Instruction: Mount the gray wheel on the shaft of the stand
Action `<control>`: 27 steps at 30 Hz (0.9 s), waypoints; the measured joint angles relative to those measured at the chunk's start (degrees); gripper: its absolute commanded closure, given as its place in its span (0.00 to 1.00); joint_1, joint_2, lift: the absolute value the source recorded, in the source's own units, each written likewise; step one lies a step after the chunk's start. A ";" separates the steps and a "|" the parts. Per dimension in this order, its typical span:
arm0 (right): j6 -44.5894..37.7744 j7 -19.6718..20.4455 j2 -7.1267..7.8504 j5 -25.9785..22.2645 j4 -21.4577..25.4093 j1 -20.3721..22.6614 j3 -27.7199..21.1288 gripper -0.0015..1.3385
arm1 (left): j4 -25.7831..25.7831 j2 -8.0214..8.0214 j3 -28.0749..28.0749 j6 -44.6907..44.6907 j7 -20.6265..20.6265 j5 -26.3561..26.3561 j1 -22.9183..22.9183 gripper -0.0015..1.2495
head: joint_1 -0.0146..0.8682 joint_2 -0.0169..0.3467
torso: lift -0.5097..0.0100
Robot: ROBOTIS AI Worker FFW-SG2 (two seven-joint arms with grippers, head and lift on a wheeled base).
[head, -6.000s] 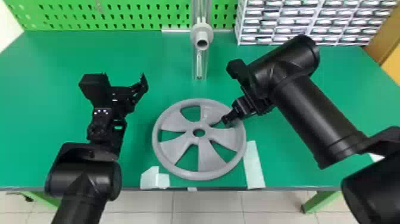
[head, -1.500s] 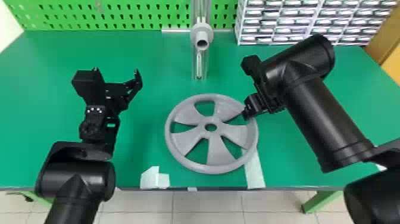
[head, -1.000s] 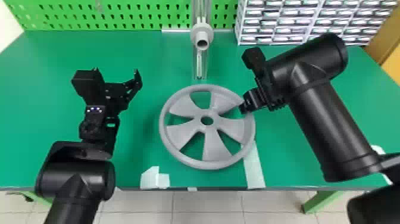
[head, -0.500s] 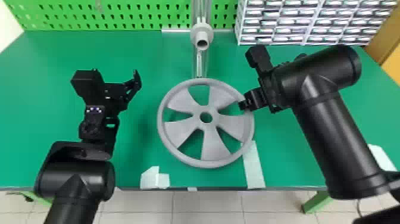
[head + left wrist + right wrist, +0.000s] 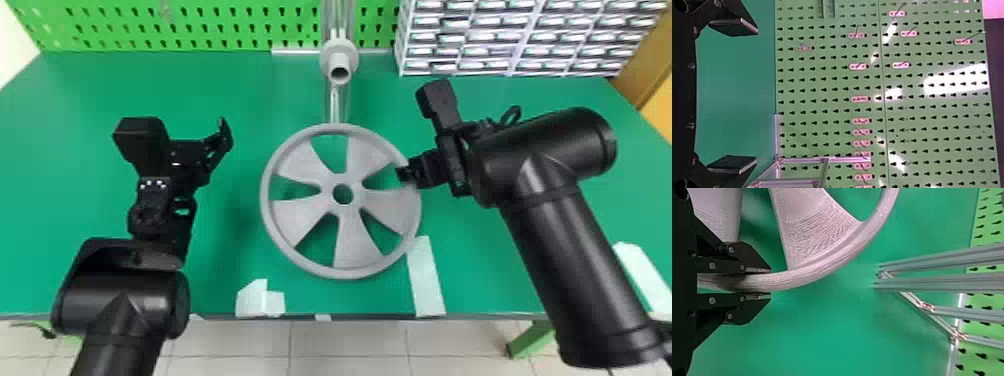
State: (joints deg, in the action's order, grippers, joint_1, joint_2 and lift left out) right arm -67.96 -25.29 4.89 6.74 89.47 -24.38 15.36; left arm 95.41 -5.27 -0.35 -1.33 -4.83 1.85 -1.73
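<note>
- Your right hand point(image 5: 403, 174) is at the right side of the gray wheel point(image 5: 350, 245) in the head view, and it has hold of the rim
- In the right wrist view you can see its two flat fingers point(image 5: 730, 266) closed on this rim, one on each face, with only the thickness of the rim between them
- Your left hand point(image 5: 202, 150) is above the desk point(image 5: 75, 175), to the left of the wheel and well apart from it; its fingers point(image 5: 734, 25) are spread wide and it holds nothing
- The wheel has five broad spokes and a round hole in its hub, and you find it between your two hands, on the near side of the stand point(image 5: 334, 112); if it touches the desk, I cannot tell
- The gray hollow shaft point(image 5: 339, 62) is farther back, apart from the wheel, with its mouth turned to your side
- Compared with the earlier head views, your right hand and the wheel have moved a little toward the stand, while your left hand stays almost at its place
- Behind the desk you have the green pegboard point(image 5: 200, 40) and, at the far right, the rack of small compartments point(image 5: 512, 50)
</note>
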 measured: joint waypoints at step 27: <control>18.64 7.38 2.14 -6.61 12.56 15.48 -4.63 0.88 | 0.30 0.00 0.85 0.13 -0.96 0.75 -0.22 0.11 | 1.00 0.19 | 0.79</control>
State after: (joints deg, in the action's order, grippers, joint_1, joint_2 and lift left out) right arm -49.31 -17.91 7.03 0.13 102.03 -8.90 10.72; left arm 95.71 -5.27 0.50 -1.20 -5.80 2.59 -1.95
